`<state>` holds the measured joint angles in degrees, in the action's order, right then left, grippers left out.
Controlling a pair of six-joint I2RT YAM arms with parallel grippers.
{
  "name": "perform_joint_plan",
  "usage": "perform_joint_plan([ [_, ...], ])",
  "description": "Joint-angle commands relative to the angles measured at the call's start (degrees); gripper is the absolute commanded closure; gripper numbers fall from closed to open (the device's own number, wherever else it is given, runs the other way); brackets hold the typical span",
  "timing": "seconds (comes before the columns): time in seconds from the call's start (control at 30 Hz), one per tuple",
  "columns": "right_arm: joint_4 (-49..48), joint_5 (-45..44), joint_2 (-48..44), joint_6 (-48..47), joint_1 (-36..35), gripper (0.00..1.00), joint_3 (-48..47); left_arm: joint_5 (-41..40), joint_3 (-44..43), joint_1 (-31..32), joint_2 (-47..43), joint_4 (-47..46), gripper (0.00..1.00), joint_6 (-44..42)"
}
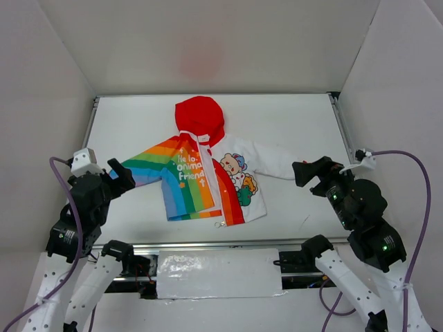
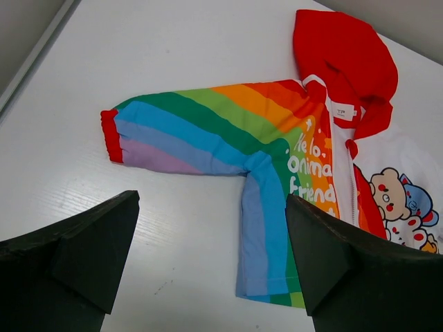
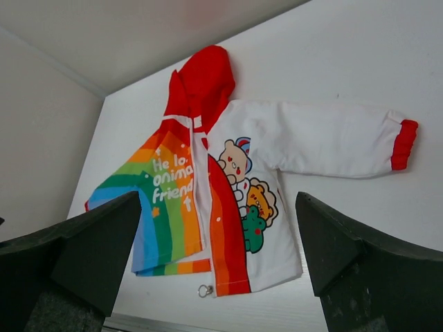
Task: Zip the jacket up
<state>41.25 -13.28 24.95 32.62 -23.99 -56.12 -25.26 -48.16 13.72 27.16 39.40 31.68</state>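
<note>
Jacket [image 1: 211, 176] lies flat about the middle of the white worktop [image 1: 138, 124], its red hood [image 1: 201, 116] pointing to the far edge and its hem toward the near edge. The rainbow-striped half with white lettering sits on the left and its sleeve [image 2: 187, 131] stretches toward the left edge. The white half with the cartoon animal print sits on the right, its sleeve [image 3: 332, 138] reaching toward the right edge. Both sleeves end in red cuffs. Along the front, a strip of rainbow fabric shows beside the white zipper [image 3: 201, 200], and a small metal ring [image 3: 205, 290] lies at the hem.

The left tool [image 1: 119, 176] is near the left edge, close to the rainbow sleeve's cuff [image 2: 111, 135] but apart from it; its fingers are spread wide and grasp nothing. The right tool [image 1: 308, 171] is toward the right edge, near the white sleeve's cuff [image 3: 405, 144] without touching it, likewise released with nothing between its fingers
</note>
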Motion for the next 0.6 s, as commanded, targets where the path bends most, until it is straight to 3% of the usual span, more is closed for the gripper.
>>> perform_joint_plan([
  [0.0, 0.6, -3.9, 0.0, 1.0, -0.4, 0.00, 0.7, -0.1, -0.5, 0.3, -0.8, -1.8, 0.01, 0.0],
  [0.13, 0.5, -6.1, -0.2, 1.0, -0.4, 0.00, 1.4, -3.5, -0.6, 0.3, -0.2, -0.2, 0.01, 2.8],
  [0.33, -6.7, 3.6, 2.2, -0.5, -0.4, 0.00, 3.4, -6.3, -1.7, 0.3, 3.3, 1.8, 0.01, 6.7],
  [0.5, -12.7, 22.1, 16.4, -0.6, -1.1, 0.00, 1.9, -1.8, -2.0, 0.2, 5.3, 1.3, 0.01, 3.7],
  [0.57, -16.6, 24.1, 21.3, 0.2, -3.6, 0.00, 1.3, 1.4, -2.3, 0.2, 6.7, 0.7, 0.01, 2.2],
])
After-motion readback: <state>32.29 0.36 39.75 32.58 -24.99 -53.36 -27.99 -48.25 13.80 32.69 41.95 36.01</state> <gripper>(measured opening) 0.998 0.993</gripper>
